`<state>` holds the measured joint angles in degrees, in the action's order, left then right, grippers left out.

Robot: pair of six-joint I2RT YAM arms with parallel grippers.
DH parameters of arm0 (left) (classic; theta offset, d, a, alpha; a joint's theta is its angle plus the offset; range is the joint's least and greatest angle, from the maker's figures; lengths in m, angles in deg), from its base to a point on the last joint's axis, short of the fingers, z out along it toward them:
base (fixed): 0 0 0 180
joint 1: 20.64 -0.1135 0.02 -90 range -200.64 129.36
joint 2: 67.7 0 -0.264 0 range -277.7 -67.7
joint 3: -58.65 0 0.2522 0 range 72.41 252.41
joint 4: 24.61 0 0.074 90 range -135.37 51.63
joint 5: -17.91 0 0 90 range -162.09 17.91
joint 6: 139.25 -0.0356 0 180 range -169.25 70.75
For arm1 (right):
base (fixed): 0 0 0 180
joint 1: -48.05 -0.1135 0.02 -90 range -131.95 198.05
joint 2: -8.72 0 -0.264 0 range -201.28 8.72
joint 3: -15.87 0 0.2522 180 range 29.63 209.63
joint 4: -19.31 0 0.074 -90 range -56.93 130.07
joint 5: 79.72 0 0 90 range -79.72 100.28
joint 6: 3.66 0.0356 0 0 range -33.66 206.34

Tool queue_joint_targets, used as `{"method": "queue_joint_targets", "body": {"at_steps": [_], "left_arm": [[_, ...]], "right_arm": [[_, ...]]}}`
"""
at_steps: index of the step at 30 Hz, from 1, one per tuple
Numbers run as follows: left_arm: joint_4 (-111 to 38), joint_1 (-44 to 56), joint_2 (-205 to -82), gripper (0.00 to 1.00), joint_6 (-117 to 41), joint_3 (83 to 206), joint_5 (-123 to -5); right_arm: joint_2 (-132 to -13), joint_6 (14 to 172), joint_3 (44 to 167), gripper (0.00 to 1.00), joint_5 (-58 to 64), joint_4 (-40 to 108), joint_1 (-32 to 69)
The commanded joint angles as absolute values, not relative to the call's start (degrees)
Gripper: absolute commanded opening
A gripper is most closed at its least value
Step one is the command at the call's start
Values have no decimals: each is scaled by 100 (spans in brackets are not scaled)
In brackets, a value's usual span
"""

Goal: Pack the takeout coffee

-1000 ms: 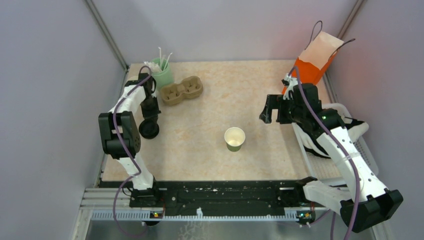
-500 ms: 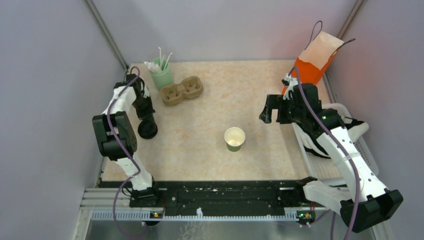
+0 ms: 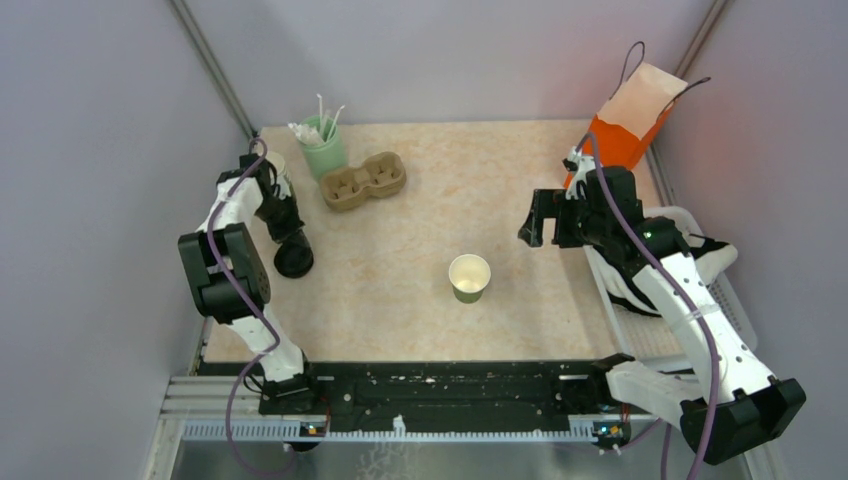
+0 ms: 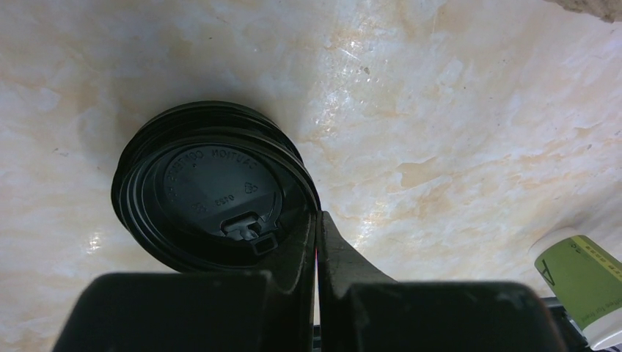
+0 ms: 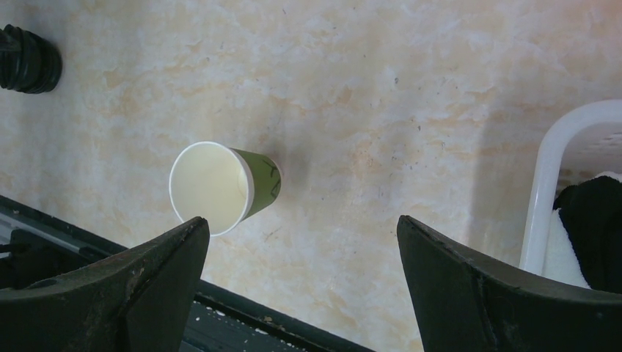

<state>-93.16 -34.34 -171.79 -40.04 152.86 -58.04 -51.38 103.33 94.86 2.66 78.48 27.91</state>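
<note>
Overhead view. The takeout coffee cup (image 3: 469, 277) (olive-green outside, cream inside, no lid on it) stands mouth-up just below the centre of the desk (image 3: 450, 190), apart from both arms. Left of frame: a stack of black lids (image 4: 209, 187) lies on the desk with the left end effector (image 4: 317, 220) at its rim. In the wrist view its fingers are pressed together, and whether they nip the lid's edge cannot be told. Right of centre: the right end effector (image 5: 301, 224) hangs above bare desk, fingers spread wide, holding nothing. Upper right: an orange paper bag (image 3: 630, 125). Upper left: a cup carrier (image 3: 363, 180) beside a pale-green cup of white sticks (image 3: 325, 148). Right edge: a white basket (image 3: 735, 300).
</note>
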Motion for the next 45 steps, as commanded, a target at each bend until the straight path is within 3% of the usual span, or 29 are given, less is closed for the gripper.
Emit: {"method": "queue_joint_targets", "body": {"at_steps": [1, 13, 31, 42, 45], "left_arm": [[-9123, -3523, -17004, 6, -3995, 15207, -5496], [-9247, -3600, -16921, 0, -3923, 15171, -5497], [-9682, -3538, -16456, 0, -3738, 15468, -6496], [-9980, -3442, -15912, 0, -3401, 15979, -6419], [-9847, -3298, -15533, 0, -3096, 15981, -5780]], "right_arm": [[-5157, 10286, 9506, 98, 197, 7649, 2731], [-5176, 10269, 9534, 98, 182, 7641, 2730], [-5157, 10277, 9453, 98, 131, 7583, 2731], [-5172, 10274, 9515, 98, 74, 7595, 2731], [-5253, 10268, 9619, 99, -23, 7675, 2735]]}}
